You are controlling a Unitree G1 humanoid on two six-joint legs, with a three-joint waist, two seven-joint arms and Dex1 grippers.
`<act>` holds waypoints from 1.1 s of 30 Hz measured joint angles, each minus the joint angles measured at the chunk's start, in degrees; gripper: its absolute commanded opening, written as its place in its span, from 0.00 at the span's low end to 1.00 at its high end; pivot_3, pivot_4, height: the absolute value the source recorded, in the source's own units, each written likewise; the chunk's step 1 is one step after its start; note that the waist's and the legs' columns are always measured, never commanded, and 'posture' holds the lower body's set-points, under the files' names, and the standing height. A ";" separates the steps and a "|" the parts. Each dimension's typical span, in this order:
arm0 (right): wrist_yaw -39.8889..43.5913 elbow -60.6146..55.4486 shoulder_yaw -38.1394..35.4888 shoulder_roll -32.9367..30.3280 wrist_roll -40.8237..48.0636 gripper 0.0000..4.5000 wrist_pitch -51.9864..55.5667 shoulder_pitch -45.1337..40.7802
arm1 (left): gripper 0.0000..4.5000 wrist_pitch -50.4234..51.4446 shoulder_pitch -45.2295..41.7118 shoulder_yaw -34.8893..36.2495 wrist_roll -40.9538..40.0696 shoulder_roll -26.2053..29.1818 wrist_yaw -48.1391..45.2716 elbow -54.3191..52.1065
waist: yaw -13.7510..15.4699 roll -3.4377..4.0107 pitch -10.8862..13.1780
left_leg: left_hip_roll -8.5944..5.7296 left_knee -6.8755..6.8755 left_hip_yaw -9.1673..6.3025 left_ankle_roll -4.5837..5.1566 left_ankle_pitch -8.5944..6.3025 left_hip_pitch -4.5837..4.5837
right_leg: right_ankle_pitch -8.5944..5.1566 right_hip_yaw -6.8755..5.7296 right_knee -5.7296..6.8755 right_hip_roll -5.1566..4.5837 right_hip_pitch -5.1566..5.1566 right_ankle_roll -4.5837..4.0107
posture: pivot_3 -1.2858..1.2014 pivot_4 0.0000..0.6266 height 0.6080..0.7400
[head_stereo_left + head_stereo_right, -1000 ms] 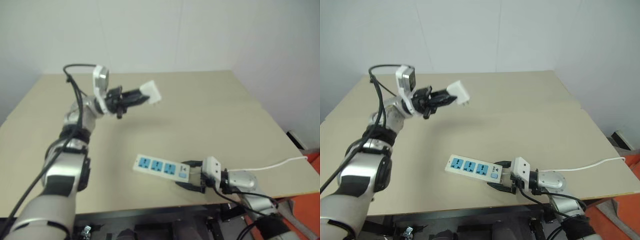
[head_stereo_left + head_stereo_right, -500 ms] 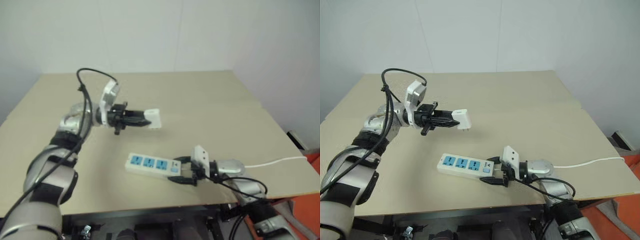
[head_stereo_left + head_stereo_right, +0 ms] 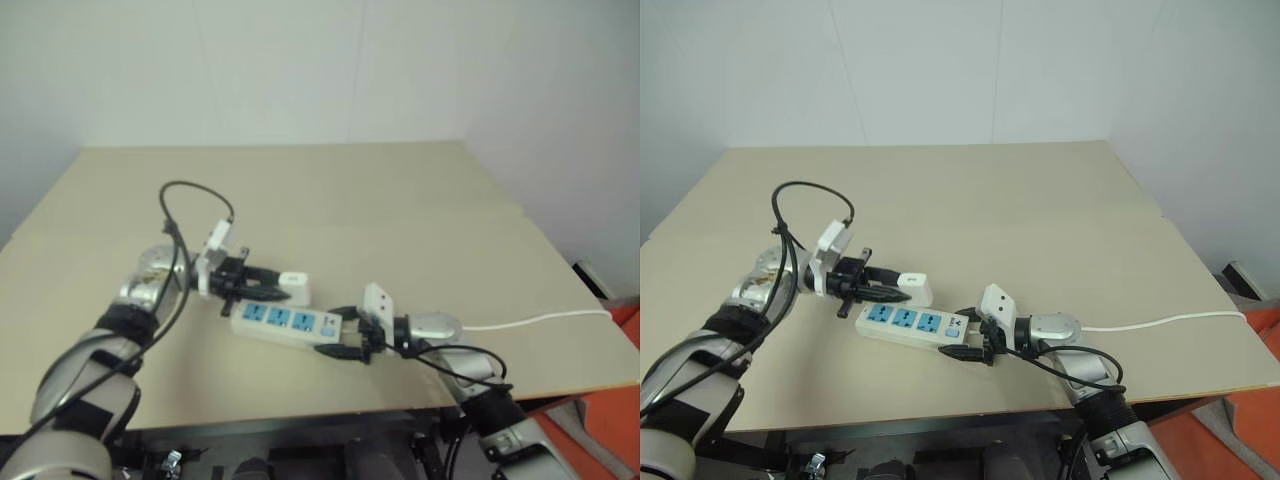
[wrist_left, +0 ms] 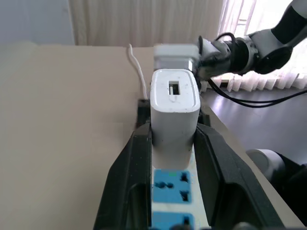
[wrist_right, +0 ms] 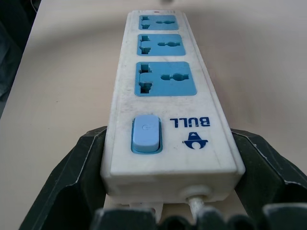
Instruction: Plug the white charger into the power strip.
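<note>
The white charger (image 3: 294,287) is pinched between the black fingers (image 4: 138,167) of my left gripper (image 3: 276,286), which is shut on it. It hovers low by the rightmost socket of the power strip (image 3: 285,322), and I cannot tell whether it touches. In the left wrist view the charger (image 4: 174,108) stands above a blue socket (image 4: 171,182). The strip lies flat on the table near its front edge, with its three blue sockets facing up. My right gripper (image 3: 343,338) is shut on the strip's switch end, one finger (image 5: 72,182) against each side of the power strip (image 5: 165,100).
The beige table (image 3: 400,210) stretches wide behind and beside the strip. A thin white cable (image 3: 540,322) runs from the strip's right end to the table's right edge. An orange patch of floor (image 3: 625,340) shows past that edge.
My left gripper has come down and nearer with the charger, from high over the table to just above the strip. The right gripper has slid the strip to the left.
</note>
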 measured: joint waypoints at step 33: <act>9.08 12.22 1.47 -0.51 -1.49 0.76 -20.07 -2.89 | 0.21 -0.68 0.39 -2.44 1.69 0.60 0.01 -0.65 | 0.27 0.00 0.00 | -0.03 -0.01 0.01 0.02 -0.02 0.02 | -0.02 -0.01 -0.11 -0.04 0.11 0.00 | 0.52 0.24 1.00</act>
